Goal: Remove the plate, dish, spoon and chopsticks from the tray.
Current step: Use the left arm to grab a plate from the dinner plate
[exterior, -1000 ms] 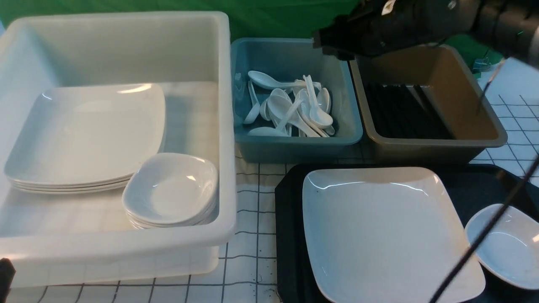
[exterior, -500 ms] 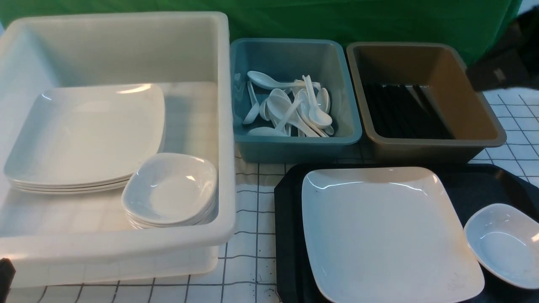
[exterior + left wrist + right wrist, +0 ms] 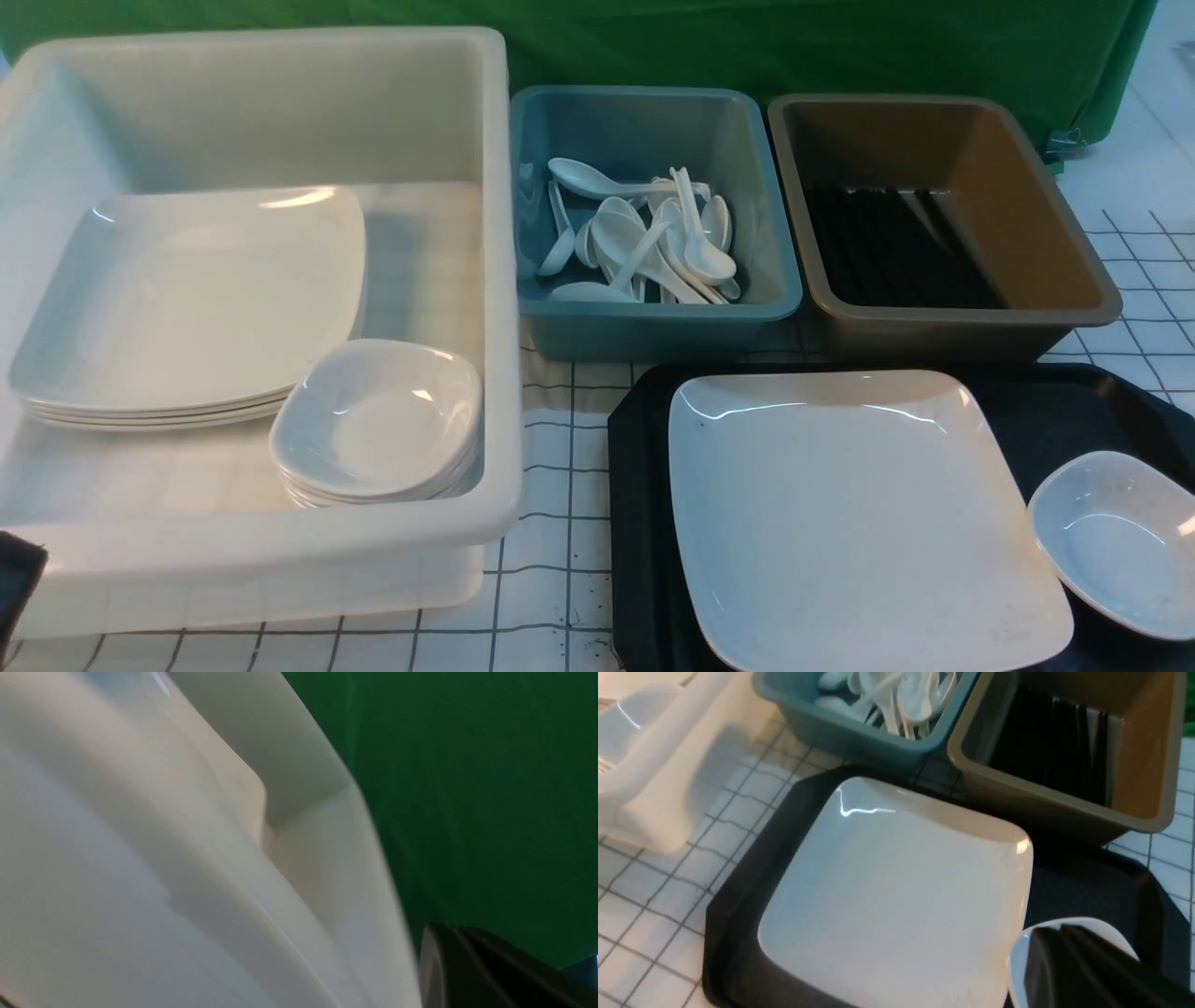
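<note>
Right wrist view | right gripper point(image 3: 1052, 945) closed near dish point(image 3: 1016, 966) | left gripper point(image 3: 462, 952) closed beside white tub point(image 3: 187, 858)

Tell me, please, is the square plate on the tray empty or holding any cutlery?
Empty: the plate's glossy white surface is bare in the front and right wrist views; it sits on the tray.

Lighting bright, even, from overhead. Front view sharp; glare streaks on far rim of plate point(image 3: 868, 523) and stacked plates point(image 3: 187, 299). Soft shadows inside white tub point(image 3: 280, 546) and brown tub point(image 3: 962, 317). Left wrist view heavily blurred; right wrist view slightly soft.
</note>
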